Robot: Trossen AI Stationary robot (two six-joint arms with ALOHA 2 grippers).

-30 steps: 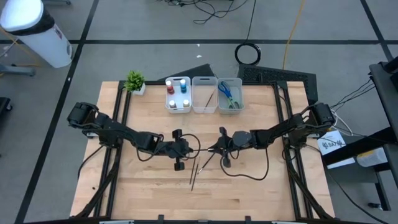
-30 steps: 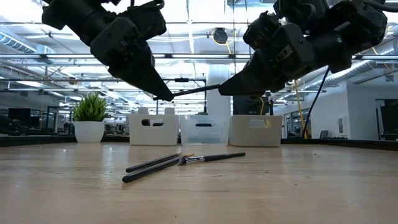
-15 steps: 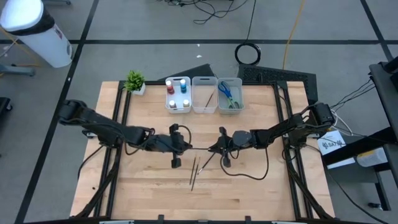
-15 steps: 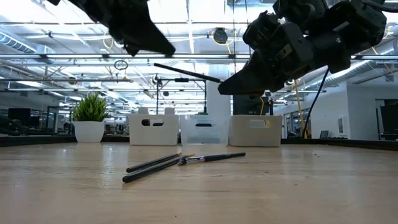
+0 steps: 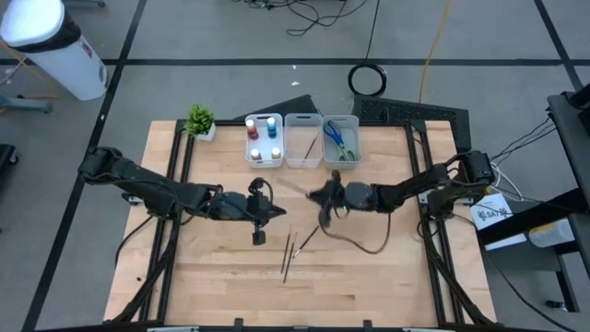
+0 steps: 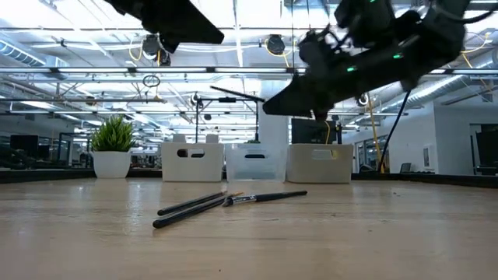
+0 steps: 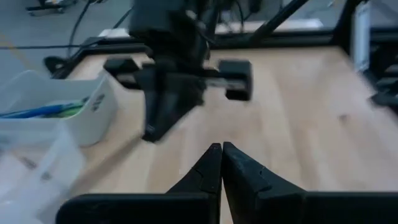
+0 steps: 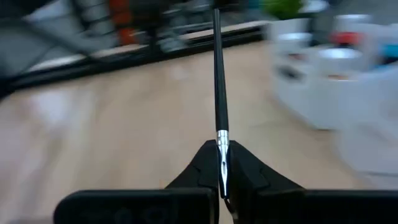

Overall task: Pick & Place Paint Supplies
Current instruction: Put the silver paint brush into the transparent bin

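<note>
right tool (image 8: 221,186) clamped on brush (image 8: 217,74), now alone, swung toward middle bin (image 5: 303,140) | left tool (image 7: 221,163) released it, closed empty, backed off | three brushes (image 6: 226,204) remain on tabletop (image 5: 369,277) | handover done

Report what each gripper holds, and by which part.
The right gripper holds a paintbrush, pinched at its metal ferrule end, handle pointing forward. The left gripper is shut on nothing.
</note>
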